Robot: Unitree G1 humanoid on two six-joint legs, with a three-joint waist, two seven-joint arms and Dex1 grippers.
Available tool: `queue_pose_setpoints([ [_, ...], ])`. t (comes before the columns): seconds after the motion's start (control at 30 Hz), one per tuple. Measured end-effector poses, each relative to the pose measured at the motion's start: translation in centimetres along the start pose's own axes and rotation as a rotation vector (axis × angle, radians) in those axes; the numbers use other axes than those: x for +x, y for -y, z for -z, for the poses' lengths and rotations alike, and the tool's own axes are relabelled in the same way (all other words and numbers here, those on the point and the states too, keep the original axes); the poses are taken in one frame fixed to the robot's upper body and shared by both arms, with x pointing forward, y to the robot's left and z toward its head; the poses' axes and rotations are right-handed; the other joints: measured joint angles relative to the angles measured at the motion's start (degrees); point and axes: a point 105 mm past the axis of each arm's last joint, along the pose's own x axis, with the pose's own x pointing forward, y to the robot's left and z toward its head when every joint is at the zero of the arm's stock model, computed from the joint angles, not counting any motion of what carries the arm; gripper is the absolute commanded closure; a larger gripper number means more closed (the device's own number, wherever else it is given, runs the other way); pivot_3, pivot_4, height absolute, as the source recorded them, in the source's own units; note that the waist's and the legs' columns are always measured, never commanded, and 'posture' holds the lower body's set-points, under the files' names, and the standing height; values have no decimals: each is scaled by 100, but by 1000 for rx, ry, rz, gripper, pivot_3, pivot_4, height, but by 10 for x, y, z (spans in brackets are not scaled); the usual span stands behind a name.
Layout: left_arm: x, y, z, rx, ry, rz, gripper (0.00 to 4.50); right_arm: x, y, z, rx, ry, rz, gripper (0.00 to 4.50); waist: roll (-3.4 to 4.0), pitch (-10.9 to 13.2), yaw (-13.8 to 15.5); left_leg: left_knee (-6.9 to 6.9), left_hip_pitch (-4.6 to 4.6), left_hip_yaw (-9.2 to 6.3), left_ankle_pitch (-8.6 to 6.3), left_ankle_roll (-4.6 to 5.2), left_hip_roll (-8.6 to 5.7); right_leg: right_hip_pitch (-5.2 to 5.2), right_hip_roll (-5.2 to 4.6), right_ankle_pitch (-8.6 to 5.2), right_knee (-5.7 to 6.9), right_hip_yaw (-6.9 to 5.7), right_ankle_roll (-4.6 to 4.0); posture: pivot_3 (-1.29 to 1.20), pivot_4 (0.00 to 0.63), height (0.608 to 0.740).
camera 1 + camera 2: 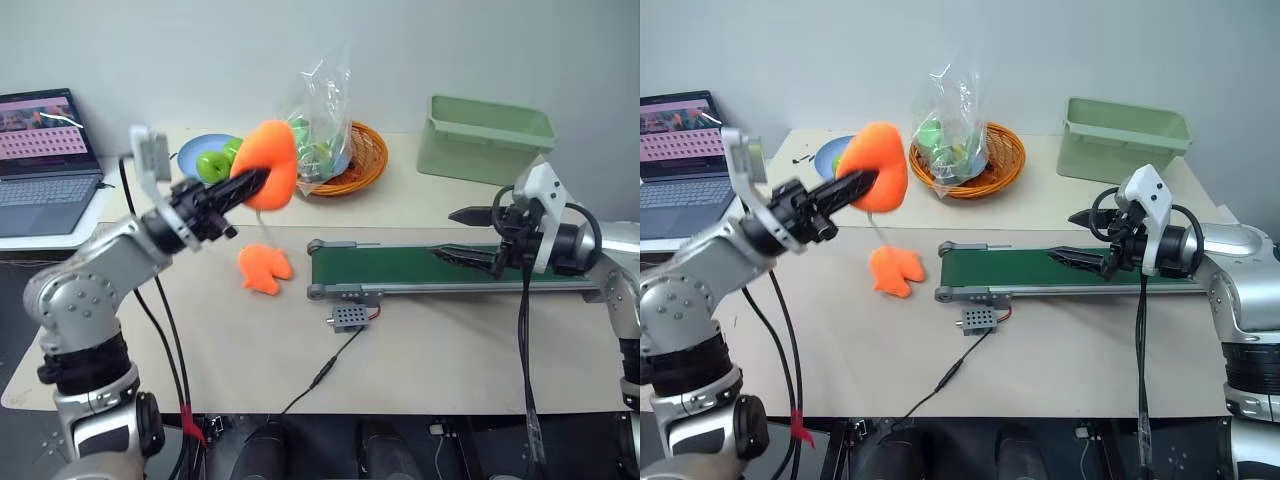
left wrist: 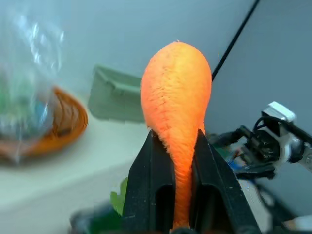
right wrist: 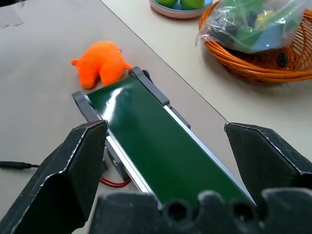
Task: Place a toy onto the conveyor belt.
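The toy [image 1: 270, 165], a rounded orange plush, is held up in the air over the table's back left, well to the left of the conveyor belt [image 1: 440, 270]. My left gripper [image 1: 247, 186] is shut on its narrow end; in the left wrist view the two black fingers [image 2: 151, 190] pinch the toy [image 2: 176, 105], whose fat end points away. The dark green belt [image 3: 156, 146] in its grey frame lies across the table's right half. My right gripper [image 1: 470, 235] hovers open well above the belt, nothing between its fingers.
A flatter orange plush [image 1: 264, 268] lies on the table by the belt's left end. A small grey wired box [image 1: 348, 318] sits in front of it. Behind are a blue bowl of green apples [image 1: 208, 158], an orange basket with a plastic bag [image 1: 340, 150], a green bin [image 1: 485, 135] and a laptop [image 1: 45, 160].
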Motion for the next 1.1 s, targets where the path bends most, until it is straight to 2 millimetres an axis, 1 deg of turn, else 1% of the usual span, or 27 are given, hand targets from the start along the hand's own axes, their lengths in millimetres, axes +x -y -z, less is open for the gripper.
queue_pose_setpoints([
  [0.03,7,5,5,84,-17,-4,4469,0,0,0,1,-1,0,0,0,0,-7,-1,2,2,0,0,0,2,1,0,-1,3,0,0,150,740],
  [0.07,13,10,16,151,-51,3,4469,0,0,0,1,-1,0,0,0,0,-16,-2,1,5,0,0,0,-2,2,0,0,6,0,0,150,740],
  [0.1,15,12,22,187,-76,12,4469,0,0,1,1,-2,0,0,-1,0,-26,-1,1,6,0,0,2,-4,5,0,2,7,0,0,150,740],
  [0.13,17,12,34,277,-126,24,4469,0,0,1,2,-2,-1,0,-1,1,-37,-1,2,6,0,1,4,-6,8,0,4,8,0,0,150,740],
  [0.2,19,10,46,422,-178,46,4469,0,0,2,5,-6,1,0,0,1,-38,-4,4,9,-1,2,4,-6,10,0,6,9,-1,0,150,740],
  [0.23,20,9,49,491,-184,50,4469,0,0,3,6,-7,1,0,0,1,-35,-3,4,9,-2,3,5,-5,10,0,7,9,-1,0,150,740],
  [0.27,22,6,52,595,-187,52,4469,-1,0,3,5,-7,3,0,0,1,-29,-3,5,10,-2,4,5,-4,9,0,6,8,-1,0,150,740],
  [0.33,26,1,58,838,-199,69,4469,-1,1,3,2,-7,13,0,-1,1,-18,-2,3,11,-2,4,5,-4,8,0,3,8,0,0,150,740],
  [0.37,29,1,62,997,-202,104,4469,-2,1,4,3,-8,19,0,-1,1,-8,-3,0,12,-3,5,5,-6,7,0,0,8,0,0,150,740],
  [0.5,37,10,71,1284,-167,249,4469,-4,2,6,5,-9,38,0,-1,1,34,-2,-8,16,-5,10,5,-10,5,1,-5,8,2,0,150,740],
  [0.63,41,12,85,1468,-167,358,4469,-6,2,7,7,-7,52,0,-1,1,59,2,-8,19,-6,11,6,-10,5,2,-1,8,5,0,150,740],
  [0.7,44,11,93,1592,-171,427,4469,-7,2,5,-2,0,63,0,-1,1,70,3,-5,20,-6,11,6,-9,6,3,0,8,7,0,150,740],
  [0.8,46,11,101,1672,-161,495,4469,-7,0,3,-11,5,63,0,-1,1,66,3,-6,21,-6,12,6,-10,5,3,1,9,8,0,150,740],
  [0.93,48,13,118,1631,-164,563,4469,-8,0,4,-9,5,74,0,-1,1,85,5,-9,22,-7,13,6,-11,5,3,3,8,9,0,150,740],
  [1.0,50,10,124,1627,-186,584,4469,-8,-2,5,-10,2,74,0,-1,1,93,7,-9,22,-7,13,6,-12,5,3,4,8,9,0,150,740],
  [1.1,56,5,129,1632,-195,590,4469,-8,-2,5,-14,3,83,0,-1,1,97,8,-7,22,-7,13,6,-10,5,4,6,8,10,0,150,740],
])
